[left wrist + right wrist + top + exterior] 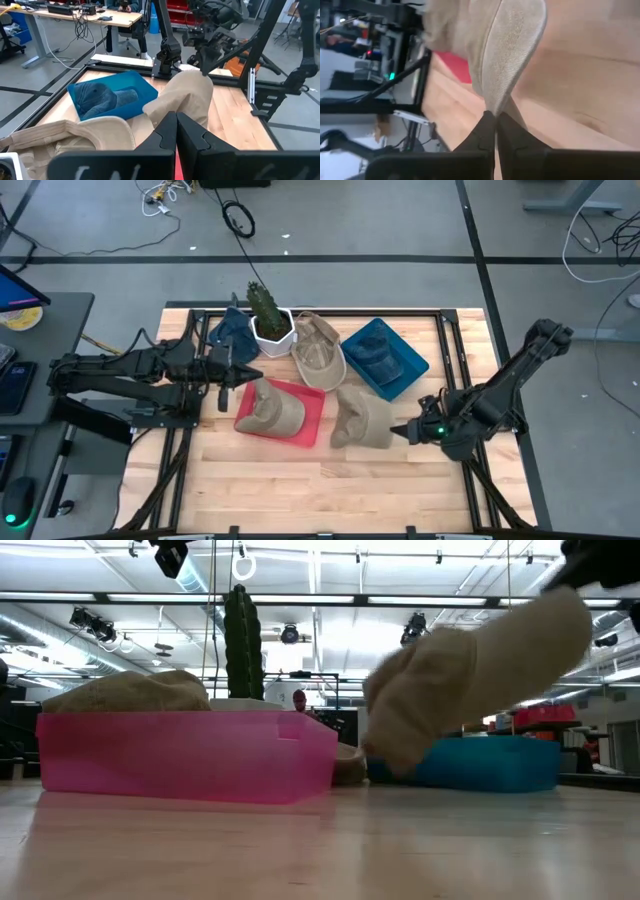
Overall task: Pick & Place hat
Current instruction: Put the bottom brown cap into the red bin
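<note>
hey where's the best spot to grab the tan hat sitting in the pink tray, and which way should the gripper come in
Probably the crown of the tan hat, taken from straight above. It lies inside the pink tray, whose walls block a level approach from the sides, and the low view shows the crown humped above the rim. The shut left gripper hovers just beside that tray, so it looks better placed than the right gripper, which is pinching another hat.

— Table (400, 480)? 
— Pale wooden planks, smooth, faintly glossy, framed in dark metal.
— Hats? 
— Beige cap (362, 420), woven cloth, matt, visible ribbed weave on the brim, pinched between the right gripper (408, 431) fingers of matt black plastic. Another beige cloth cap (270, 408) inside a translucent pink plastic bin (308, 423). Denim-like blue cloth hat (374, 352) inside a blue plastic bin (410, 367).
— Plant? 
— Glossy white pot (273, 334), looks ceramic or plastic.
</note>
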You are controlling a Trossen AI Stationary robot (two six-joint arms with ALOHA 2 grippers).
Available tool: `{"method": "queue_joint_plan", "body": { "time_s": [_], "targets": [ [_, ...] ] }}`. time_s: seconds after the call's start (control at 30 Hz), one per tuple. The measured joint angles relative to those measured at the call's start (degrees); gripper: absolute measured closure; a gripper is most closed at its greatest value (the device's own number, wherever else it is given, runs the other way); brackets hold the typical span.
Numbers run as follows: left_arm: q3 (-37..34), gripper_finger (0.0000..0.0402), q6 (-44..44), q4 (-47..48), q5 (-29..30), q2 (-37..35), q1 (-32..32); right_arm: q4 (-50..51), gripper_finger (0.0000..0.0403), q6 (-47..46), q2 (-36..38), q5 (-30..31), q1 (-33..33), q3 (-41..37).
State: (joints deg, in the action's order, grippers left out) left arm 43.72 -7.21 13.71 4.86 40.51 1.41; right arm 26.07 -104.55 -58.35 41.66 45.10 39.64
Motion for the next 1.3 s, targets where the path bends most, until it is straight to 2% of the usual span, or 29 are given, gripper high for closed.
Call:
{"method": "queue_joint_plan", "body": {
  "time_s": [0.13,0.27,0.4,0.6,0.8,0.93,1.1,1.2,1.3],
  "targets": [
    [0.00,0.0397,-1.17,-2.03,0.00,0.00,0.00,-0.85,0.0403,8.15,2.90,3.23,0.00,3.27],
    [0.00,0.0397,-1.19,-4.27,0.00,-0.02,0.00,-5.72,0.0403,20.44,5.66,6.40,-0.15,6.09],
    [0.00,0.0397,-3.18,-6.66,0.88,0.00,0.00,-12.13,0.0403,32.83,7.60,7.01,-1.25,7.79],
    [0.00,0.0397,-18.11,-7.62,5.82,0.00,-0.14,-24.87,0.0403,50.88,8.86,6.88,-4.51,8.01],
    [0.00,0.0397,-31.01,-9.36,4.91,0.00,-1.03,-31.51,0.0403,59.76,8.90,-0.10,-10.14,8.01],
    [0.00,0.0397,-36.30,-13.62,1.74,-0.02,-1.03,-32.47,0.0403,62.85,8.90,-6.12,-14.02,8.01],
    [0.00,0.0395,-42.72,-17.53,1.30,-0.02,-1.02,-34.85,0.0403,66.59,8.88,-13.39,-18.05,8.01],
    [0.00,0.0377,-45.50,-18.32,1.55,0.04,-1.03,-36.03,0.0403,68.49,8.88,-17.03,-19.76,8.01],
    [0.00,0.0340,-48.01,-20.65,1.88,0.78,-1.01,-36.24,0.0403,69.33,8.73,-20.21,-21.29,8.01]
  ]
}}
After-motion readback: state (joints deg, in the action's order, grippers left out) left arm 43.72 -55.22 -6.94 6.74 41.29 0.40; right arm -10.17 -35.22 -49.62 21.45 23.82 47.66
